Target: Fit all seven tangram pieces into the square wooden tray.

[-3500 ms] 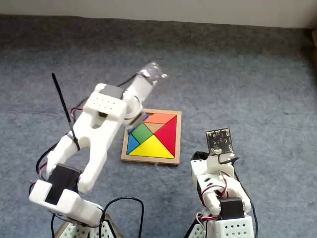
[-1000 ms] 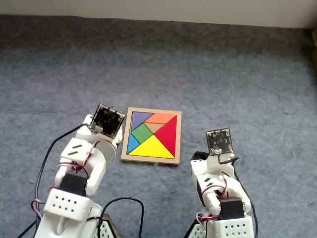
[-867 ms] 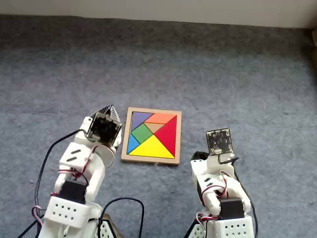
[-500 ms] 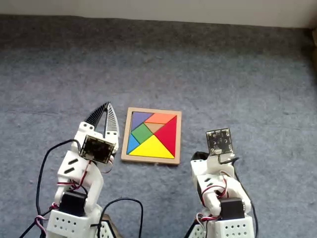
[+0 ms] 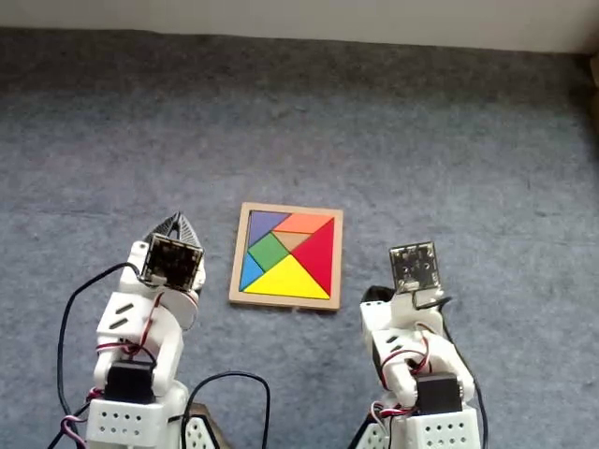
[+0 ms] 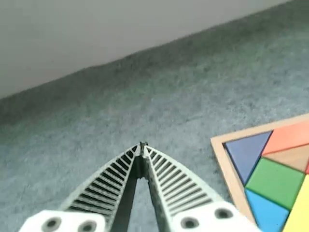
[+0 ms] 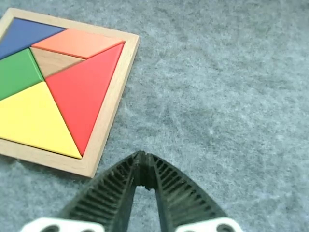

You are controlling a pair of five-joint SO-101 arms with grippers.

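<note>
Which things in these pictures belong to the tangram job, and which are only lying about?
Job:
tray
pieces in it: purple, orange, green, tan, red, yellow, blue

Not the job:
carpet
wall

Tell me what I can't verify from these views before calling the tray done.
Left wrist view: tray runs off the frame edge, much of it cut off.
Right wrist view: frame edge cuts the green piece and one tray corner.
High view: camera board sits beside the right gripper; gaps inside the tray too small to judge.

Left arm [image 5: 140,337], right arm [image 5: 416,369]: white shells, black servos. Black and red cables [image 5: 62,327] at both. Ribbed fingers [image 7: 106,193].
</note>
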